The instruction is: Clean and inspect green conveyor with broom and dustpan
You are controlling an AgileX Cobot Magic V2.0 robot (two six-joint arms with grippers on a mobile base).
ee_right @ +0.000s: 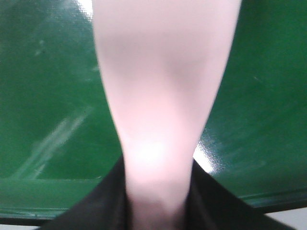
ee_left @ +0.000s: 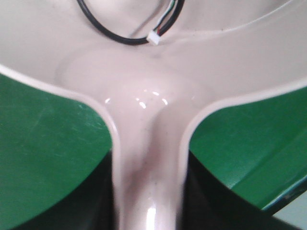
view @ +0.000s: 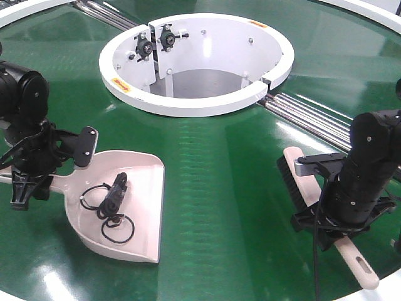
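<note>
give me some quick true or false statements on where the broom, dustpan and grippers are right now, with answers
1. The dustpan has a black cable bundle in it. True.
2. The broom lies inside the dustpan. False: it is out over the green conveyor, well to the right of the dustpan and apart from it.
3. The right gripper is shut on the broom's handle. True.
4. The left gripper hangs open, clear of the dustpan. False: it is shut on the dustpan's handle.
</note>
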